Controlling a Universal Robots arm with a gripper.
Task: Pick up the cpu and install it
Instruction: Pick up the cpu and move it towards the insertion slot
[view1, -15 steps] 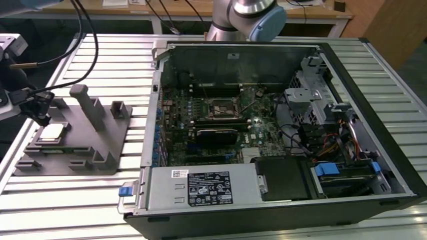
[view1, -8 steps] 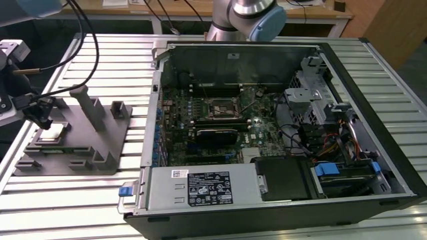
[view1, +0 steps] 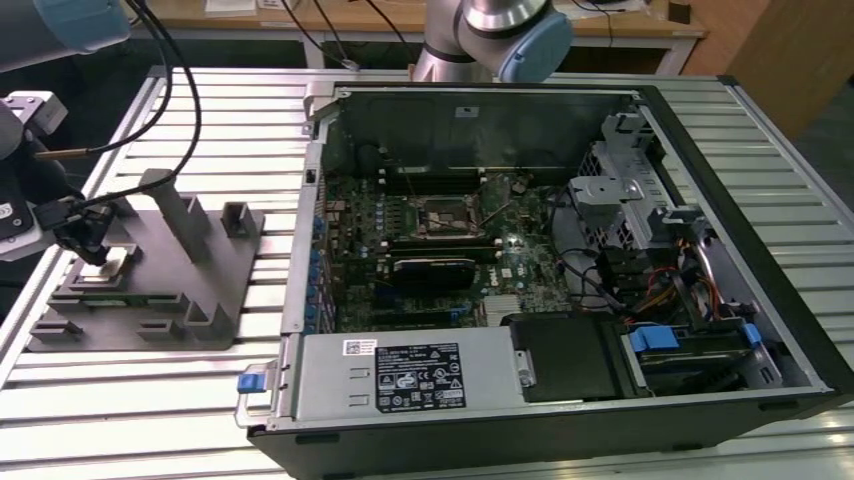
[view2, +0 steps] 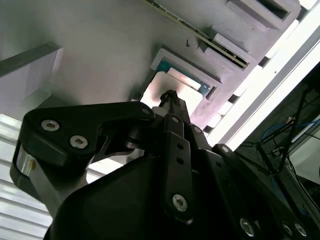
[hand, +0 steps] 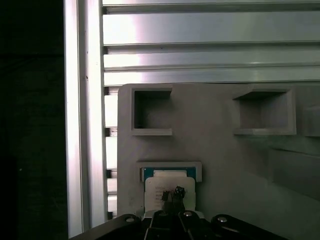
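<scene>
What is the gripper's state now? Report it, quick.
Gripper: shut, tips together just above the cpu, which lies in the grey fixture; whether they touch it cannot be told.

Grey fixture, open computer case, slatted table

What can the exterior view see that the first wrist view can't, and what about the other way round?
The exterior view takes in the open computer case with its green motherboard, plus tall upright posts. The first wrist view looks straight down into two square pockets and a blue-edged nest. Both show the grey fixture, the slatted table, and the claw right at the cpu.
</scene>
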